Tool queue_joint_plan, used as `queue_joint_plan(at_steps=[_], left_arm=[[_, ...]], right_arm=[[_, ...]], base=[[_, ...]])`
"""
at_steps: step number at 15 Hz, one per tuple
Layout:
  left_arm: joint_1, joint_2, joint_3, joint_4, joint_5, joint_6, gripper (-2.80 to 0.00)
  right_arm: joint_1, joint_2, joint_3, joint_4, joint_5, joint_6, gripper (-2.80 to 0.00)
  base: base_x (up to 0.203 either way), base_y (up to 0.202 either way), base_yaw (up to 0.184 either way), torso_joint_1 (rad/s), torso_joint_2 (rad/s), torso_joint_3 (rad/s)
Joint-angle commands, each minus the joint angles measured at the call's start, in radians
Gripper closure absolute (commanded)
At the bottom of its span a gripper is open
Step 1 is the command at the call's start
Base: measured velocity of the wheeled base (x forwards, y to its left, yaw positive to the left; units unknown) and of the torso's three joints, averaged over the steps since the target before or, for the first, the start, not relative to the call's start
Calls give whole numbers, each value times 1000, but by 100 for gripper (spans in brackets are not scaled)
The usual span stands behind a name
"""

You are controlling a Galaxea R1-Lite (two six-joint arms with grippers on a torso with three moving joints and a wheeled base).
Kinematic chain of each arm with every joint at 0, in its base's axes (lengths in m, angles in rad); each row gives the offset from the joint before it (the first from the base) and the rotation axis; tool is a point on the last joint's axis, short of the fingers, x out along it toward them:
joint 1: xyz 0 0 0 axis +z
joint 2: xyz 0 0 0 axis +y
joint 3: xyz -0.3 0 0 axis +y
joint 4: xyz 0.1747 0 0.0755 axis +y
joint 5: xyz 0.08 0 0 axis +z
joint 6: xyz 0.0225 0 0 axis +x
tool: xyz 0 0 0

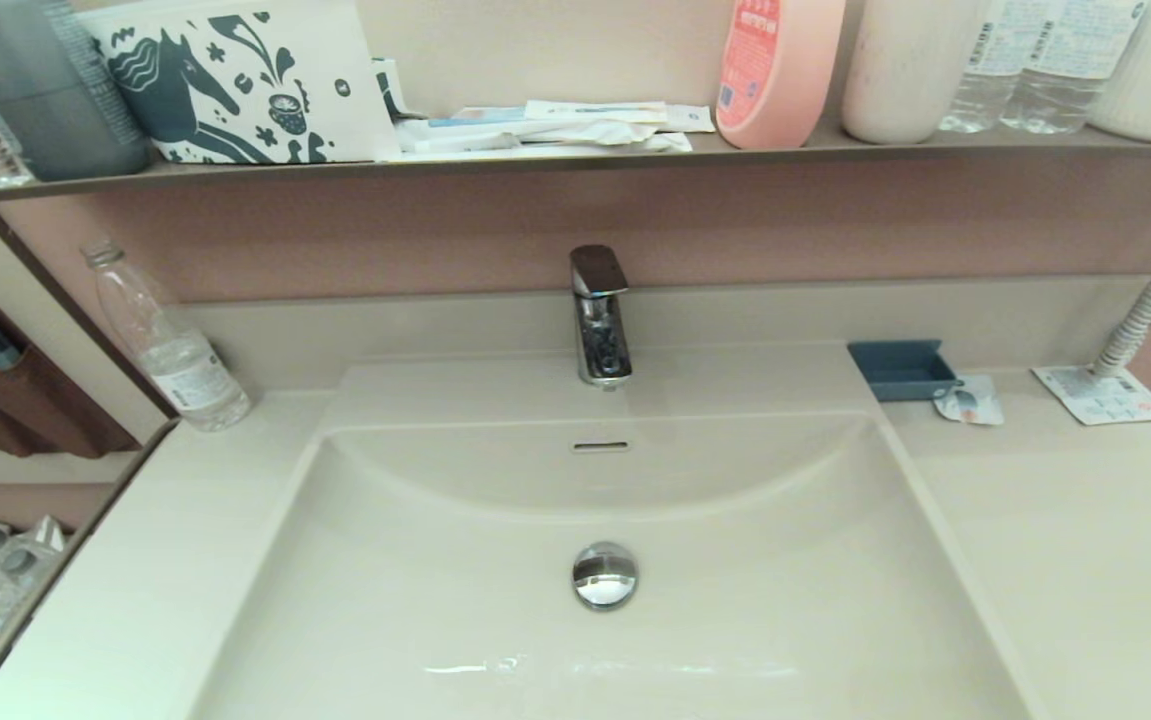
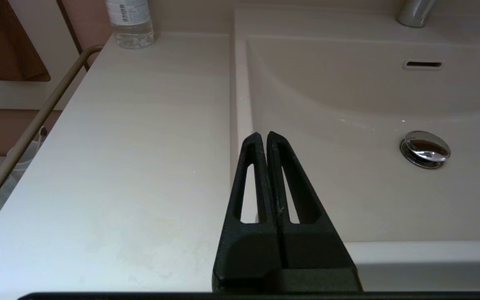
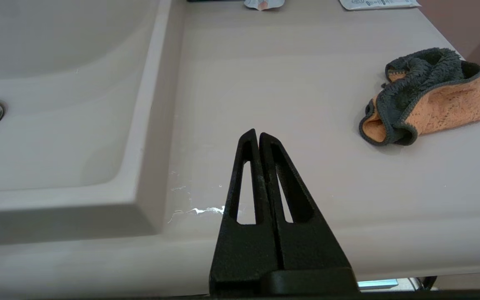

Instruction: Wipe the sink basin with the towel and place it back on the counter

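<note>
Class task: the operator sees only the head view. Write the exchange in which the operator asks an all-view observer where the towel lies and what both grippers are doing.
Operator: I see no cloth anywhere. Where is it?
Observer: The small crumpled grey-and-orange towel lies on the pale cream counter, on the far side from the sink basin, near the counter's outer edge.
Operator: Is the right gripper holding it?
Observer: No. The black right gripper is shut, empty, apart from the towel, above the counter's front edge.
Operator: And the left one?
Observer: The black left gripper is shut too, empty, over the basin's rim on the side of the clear plastic bottle.
</note>
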Motion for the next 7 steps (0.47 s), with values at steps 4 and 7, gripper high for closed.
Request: queue_joint_plan(at_steps=[4,7], left_arm=[[0,0,0,-2,0,0,0],[0,0,0,-2,0,0,0]], right_arm=[[0,0,0,-1,-1,1,0],[0,0,0,1,-1,1,0]], base=[[0,0,0,0,0,0],[0,0,0,0,0,0]])
